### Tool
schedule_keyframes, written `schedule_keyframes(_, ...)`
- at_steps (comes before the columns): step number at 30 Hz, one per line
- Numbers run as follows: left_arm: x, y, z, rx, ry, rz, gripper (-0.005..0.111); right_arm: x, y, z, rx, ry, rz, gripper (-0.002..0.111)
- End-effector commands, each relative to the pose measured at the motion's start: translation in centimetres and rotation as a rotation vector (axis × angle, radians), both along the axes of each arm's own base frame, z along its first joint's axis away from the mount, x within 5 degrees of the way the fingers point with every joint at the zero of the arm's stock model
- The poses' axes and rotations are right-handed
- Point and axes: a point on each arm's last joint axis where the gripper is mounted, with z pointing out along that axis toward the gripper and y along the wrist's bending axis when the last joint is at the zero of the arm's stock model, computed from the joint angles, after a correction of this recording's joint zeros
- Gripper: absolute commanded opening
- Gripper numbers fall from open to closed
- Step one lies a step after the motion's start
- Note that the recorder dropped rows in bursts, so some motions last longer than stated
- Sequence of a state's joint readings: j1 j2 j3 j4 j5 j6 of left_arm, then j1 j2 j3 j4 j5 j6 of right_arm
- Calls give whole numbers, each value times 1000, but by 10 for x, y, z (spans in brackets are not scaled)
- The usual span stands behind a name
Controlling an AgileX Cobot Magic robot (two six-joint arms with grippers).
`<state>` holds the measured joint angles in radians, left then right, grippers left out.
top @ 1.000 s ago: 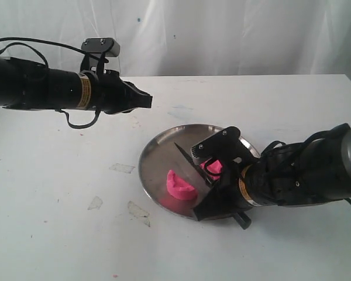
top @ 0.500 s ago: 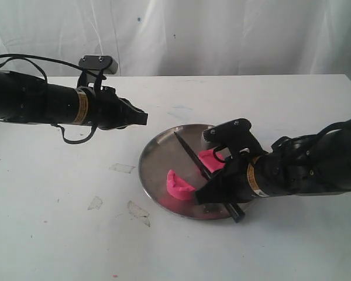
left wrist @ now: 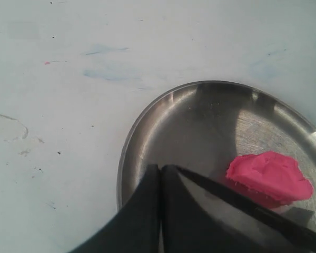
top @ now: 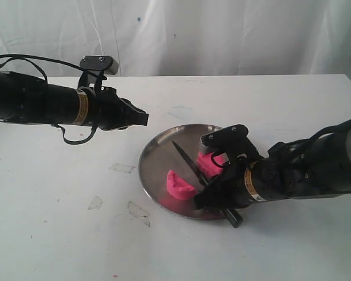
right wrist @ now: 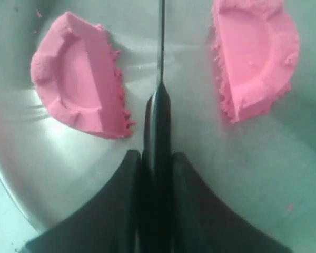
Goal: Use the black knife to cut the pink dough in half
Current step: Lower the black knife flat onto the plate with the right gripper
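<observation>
The pink dough lies in two half-round chunks on the steel plate (top: 155, 153): one chunk (top: 178, 186) (right wrist: 79, 97) toward the near-left, the other (top: 213, 161) (right wrist: 255, 60) beside the right arm. Between them runs the black knife (top: 186, 160) (right wrist: 160, 110), its handle clamped in my right gripper (top: 209, 196) (right wrist: 157, 158), blade pointing up-left over the plate. My left gripper (top: 141, 117) (left wrist: 160, 171) hovers above the table just left of the plate, jaws shut on nothing. In the left wrist view one dough chunk (left wrist: 269, 176) and the knife blade (left wrist: 237, 203) show.
The white table (top: 76, 234) carries a few bits of clear tape (top: 121, 168) and small stains left of the plate. A white curtain (top: 222, 35) hangs behind. The knife's handle end (top: 235, 220) sticks out past the plate's near rim.
My right gripper has turned slightly with the knife, keeping the blade between the two chunks. The left arm dropped slightly a second ago and has held still since.
</observation>
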<state>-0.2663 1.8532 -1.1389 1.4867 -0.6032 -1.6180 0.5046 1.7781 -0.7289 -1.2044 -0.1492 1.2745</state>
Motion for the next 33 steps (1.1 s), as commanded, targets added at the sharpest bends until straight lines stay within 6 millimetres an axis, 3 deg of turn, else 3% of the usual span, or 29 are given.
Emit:
schedule_keyframes(1, -1, 2, 5, -2, -14, -3, 0, 2, 0, -7, -1, 16, 8, 0)
schedule_keyframes(6, -1, 2, 5, -1, -14, -4, 0, 3, -1, -8, -12, 18, -1, 2)
schedule_keyframes(13, -2, 2, 5, -2, -14, -8, 0, 4, -2, -9, -25, 17, -9, 23)
schedule_keyframes(20, -2, 2, 5, -3, -13, -7, 0, 4, -3, -9, -32, 17, -13, 24)
schedule_keyframes(27, -2, 2, 5, -3, -13, -7, 0, 4, -3, -9, -32, 17, -13, 38)
schedule_keyframes(33, -2, 2, 5, -3, -13, -7, 0, 4, -3, 2, -15, -14, -13, 39)
